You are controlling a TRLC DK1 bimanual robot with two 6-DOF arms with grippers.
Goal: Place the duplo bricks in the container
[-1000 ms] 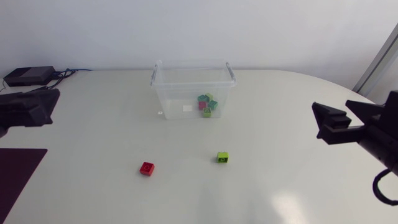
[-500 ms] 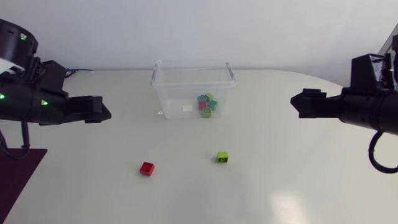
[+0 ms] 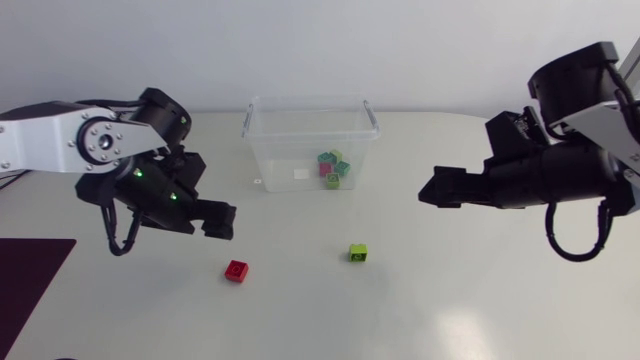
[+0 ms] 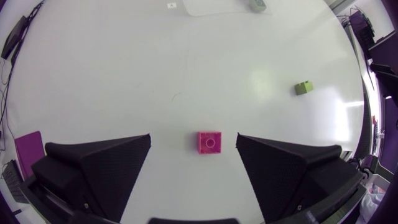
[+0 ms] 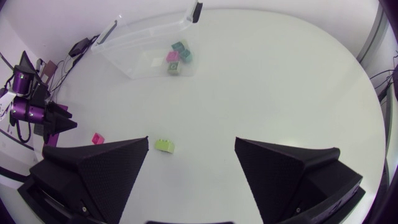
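White table (image 3: 300, 320) before me. Dark purple mat (image 3: 25, 270) lying flat at its near left edge; small white tag (image 3: 257, 182) nearer the middle.

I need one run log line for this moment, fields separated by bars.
left gripper: open, over red brick | right gripper: open, green brick ahead | container: several bricks inside

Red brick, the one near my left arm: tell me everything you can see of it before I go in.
The red brick is a small square block, plastic by its look, with one round tube inside its hollow underside. It lies flat, hollow side up, on the white table, apart from the green brick and outside the container. The left wrist view shows it between the open fingers of the left claw, touching neither; only the table touches it.
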